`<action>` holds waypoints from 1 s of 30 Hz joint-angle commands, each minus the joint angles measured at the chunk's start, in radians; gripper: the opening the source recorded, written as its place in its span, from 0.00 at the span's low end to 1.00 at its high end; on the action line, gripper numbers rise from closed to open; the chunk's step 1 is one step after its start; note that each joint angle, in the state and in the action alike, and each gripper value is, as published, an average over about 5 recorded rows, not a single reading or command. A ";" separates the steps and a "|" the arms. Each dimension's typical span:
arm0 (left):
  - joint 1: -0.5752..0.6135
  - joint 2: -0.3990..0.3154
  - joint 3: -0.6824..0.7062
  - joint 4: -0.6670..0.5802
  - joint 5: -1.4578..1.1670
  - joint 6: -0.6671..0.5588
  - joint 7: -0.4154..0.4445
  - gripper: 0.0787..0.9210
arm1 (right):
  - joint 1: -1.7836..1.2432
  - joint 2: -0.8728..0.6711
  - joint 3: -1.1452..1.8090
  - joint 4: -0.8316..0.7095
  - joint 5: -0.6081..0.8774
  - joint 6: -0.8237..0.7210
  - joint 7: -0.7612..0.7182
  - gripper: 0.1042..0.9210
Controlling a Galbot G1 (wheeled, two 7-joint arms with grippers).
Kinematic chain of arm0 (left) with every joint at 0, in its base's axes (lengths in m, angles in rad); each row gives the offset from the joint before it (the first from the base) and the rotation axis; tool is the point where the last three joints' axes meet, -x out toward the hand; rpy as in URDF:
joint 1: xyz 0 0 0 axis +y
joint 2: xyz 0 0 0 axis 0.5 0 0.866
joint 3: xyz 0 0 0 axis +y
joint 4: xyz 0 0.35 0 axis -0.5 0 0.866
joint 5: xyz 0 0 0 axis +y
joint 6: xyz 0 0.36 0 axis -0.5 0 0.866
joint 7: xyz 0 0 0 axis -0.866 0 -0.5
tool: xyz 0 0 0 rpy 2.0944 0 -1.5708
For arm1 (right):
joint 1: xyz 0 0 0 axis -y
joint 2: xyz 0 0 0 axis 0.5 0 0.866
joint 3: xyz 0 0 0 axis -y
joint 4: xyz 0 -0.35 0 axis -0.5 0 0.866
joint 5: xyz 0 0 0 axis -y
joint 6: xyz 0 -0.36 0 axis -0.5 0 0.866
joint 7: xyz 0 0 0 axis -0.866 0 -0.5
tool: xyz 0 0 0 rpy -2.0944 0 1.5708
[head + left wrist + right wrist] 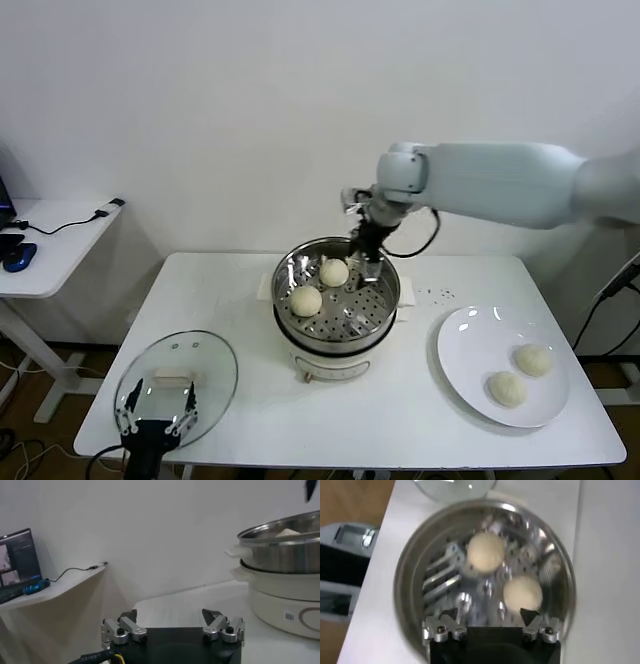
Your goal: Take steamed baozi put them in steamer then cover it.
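Two buns [306, 300] [334, 272] sit inside the steamer [337, 312], apart from each other on its holed floor; the right wrist view shows the same pair [486, 553] [522, 593]. Two more buns [533, 360] [506, 389] lie on a white plate [470, 350] near the right front corner of the worktop [250, 395]. The steamer stands upright at the middle of the worktop, toward its back edge, mouth facing up.

The right hand [366, 262] hangs over the back rim of the steamer, pointing down into it, fingers [442, 630] spread apart and holding nothing. The left hand [157, 412] waits at the left front corner, also spread wide and empty, just above the near edge of the lid [178, 372].

The lid lies flat by that corner, its white handle's long axis running along the front edge. Part of the lid's near rim is hidden behind the left hand. In the left wrist view the steamer [282, 550] is cut off at the side, and only a sliver of one bun [288, 532] shows above its rim.
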 commanded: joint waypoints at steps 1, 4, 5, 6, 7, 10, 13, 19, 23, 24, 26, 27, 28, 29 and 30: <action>-0.014 -0.006 0.002 0.001 0.008 0.009 0.002 0.88 | 0.130 -0.423 -0.109 0.258 -0.248 0.027 -0.047 0.88; -0.020 -0.010 0.002 0.005 0.010 0.012 0.003 0.88 | 0.052 -0.541 -0.102 0.284 -0.354 0.031 -0.053 0.88; -0.022 -0.011 0.002 0.006 0.011 0.013 0.003 0.88 | 0.011 -0.581 -0.086 0.286 -0.395 0.033 -0.056 0.88; -0.023 -0.012 0.002 0.007 0.012 0.014 0.003 0.88 | -0.029 -0.610 -0.066 0.284 -0.432 0.036 -0.057 0.88; -0.024 -0.012 0.003 0.007 0.013 0.015 0.003 0.88 | -0.072 -0.635 -0.040 0.279 -0.467 0.039 -0.059 0.88; -0.024 -0.015 0.004 0.008 0.019 0.017 0.003 0.88 | -0.225 -0.689 0.072 0.251 -0.559 0.051 -0.058 0.88; -0.023 -0.018 0.003 0.004 0.025 0.020 0.003 0.88 | -0.378 -0.716 0.183 0.219 -0.613 0.059 -0.041 0.88; -0.015 -0.023 -0.006 0.001 0.032 0.024 0.002 0.88 | -0.607 -0.720 0.346 0.160 -0.673 0.071 -0.027 0.88; -0.012 -0.030 -0.009 0.006 0.033 0.024 0.001 0.88 | -0.735 -0.703 0.447 0.124 -0.691 0.073 -0.025 0.88; -0.011 -0.033 -0.009 0.007 0.033 0.023 0.000 0.88 | -0.757 -0.698 0.464 0.113 -0.696 0.075 -0.024 0.88; -0.010 -0.037 -0.008 0.007 0.033 0.024 0.000 0.88 | -0.789 -0.686 0.489 0.093 -0.707 0.079 -0.023 0.88; -0.009 -0.038 -0.007 0.007 0.033 0.024 0.000 0.88 | -0.802 -0.680 0.501 0.083 -0.711 0.081 -0.023 0.88; -0.009 -0.040 -0.006 0.007 0.033 0.025 0.000 0.88 | -0.812 -0.674 0.512 0.075 -0.713 0.082 -0.022 0.88; -0.010 -0.042 -0.005 0.007 0.033 0.026 0.000 0.88 | -0.821 -0.669 0.521 0.068 -0.714 0.082 -0.022 0.88; -0.010 -0.043 -0.004 0.007 0.033 0.027 -0.001 0.88 | -0.827 -0.664 0.528 0.063 -0.715 0.082 -0.023 0.88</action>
